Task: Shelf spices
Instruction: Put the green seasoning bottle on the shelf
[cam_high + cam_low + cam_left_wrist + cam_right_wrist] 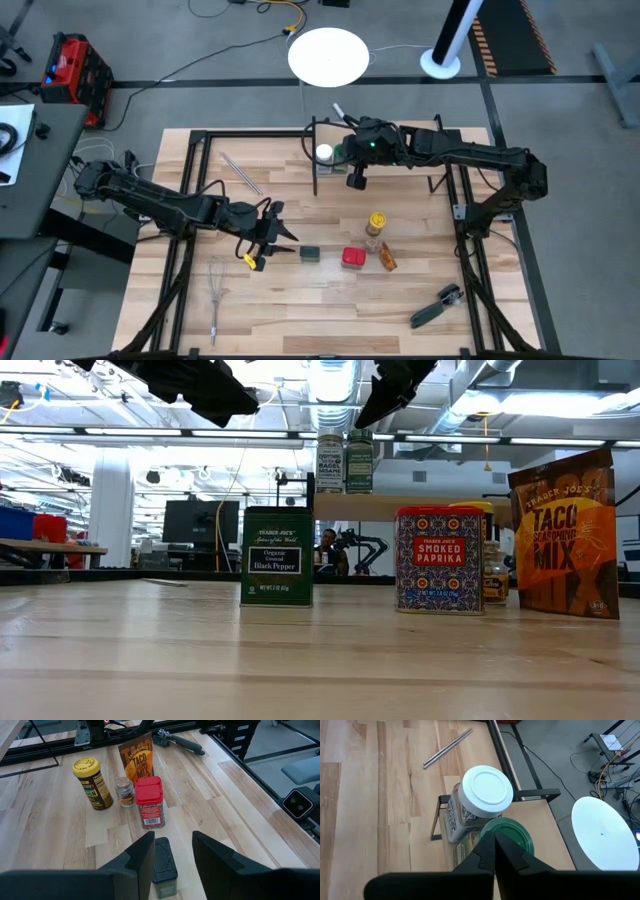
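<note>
The shelf (542, 822) stands at the table's far side. On its board are a white-capped jar (487, 790) and a green-capped jar (512, 836), side by side and upright. My right gripper (495, 851) is shut and points down just over the green cap. My left gripper (172, 855) is open and hangs above the table, with the dark square tin (163, 865) showing between its fingers below. The tin (309, 254) stands on the table. To its right stand the red tin (352, 258), yellow-capped jar (376, 221) and orange packet (387, 257). My right gripper's shut fingertips (489, 851) come from above at the green-capped jar's lid (520, 840). I cannot tell whether they touch it. The jar stands upright on the shelf board.
A small clear jar (125, 792) stands between the yellow-capped jar and the orange packet. A wire whisk (215, 300) lies near the table's near left, a black-handled tool (437, 305) near right, and thin metal sticks (242, 172) far left. A black frame borders the table.
</note>
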You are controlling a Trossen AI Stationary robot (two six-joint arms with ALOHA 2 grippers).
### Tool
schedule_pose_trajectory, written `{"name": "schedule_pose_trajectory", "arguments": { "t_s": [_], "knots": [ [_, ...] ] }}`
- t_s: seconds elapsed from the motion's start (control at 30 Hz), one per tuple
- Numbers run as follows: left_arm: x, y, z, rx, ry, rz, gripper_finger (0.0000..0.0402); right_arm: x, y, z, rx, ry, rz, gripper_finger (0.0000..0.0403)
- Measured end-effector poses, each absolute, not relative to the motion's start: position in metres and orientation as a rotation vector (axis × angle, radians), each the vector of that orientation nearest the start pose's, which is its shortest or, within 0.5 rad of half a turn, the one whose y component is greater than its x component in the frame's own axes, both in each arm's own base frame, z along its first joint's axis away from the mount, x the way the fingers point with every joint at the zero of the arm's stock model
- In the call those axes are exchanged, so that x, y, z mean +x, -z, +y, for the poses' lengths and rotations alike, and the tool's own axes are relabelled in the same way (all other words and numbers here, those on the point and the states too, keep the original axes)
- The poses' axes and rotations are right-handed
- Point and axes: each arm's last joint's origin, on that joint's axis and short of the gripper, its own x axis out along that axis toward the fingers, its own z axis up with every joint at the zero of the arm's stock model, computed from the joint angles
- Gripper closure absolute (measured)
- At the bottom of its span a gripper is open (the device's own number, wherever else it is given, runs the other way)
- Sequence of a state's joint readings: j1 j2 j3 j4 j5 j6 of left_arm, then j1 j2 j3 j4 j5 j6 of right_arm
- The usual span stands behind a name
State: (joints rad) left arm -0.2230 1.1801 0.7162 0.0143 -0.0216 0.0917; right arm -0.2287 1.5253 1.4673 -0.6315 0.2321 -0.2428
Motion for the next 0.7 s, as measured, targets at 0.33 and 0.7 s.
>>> {"name": "schedule_pose_trajectory", "arguments": {
  "t_s": [0.33,0.7],
  "knots": [
    [0.246,-0.250,-0.055,0.144,0.219,0.438,0.0279,0.321,-0.352,-0.078,-0.286,0.332,0.754,0.0398],
    [0.246,-0.250,-0.055,0.146,0.219,0.438,0.0279,0.327,-0.354,-0.056,-0.336,0.304,0.726,0.0398]
  ]
}}
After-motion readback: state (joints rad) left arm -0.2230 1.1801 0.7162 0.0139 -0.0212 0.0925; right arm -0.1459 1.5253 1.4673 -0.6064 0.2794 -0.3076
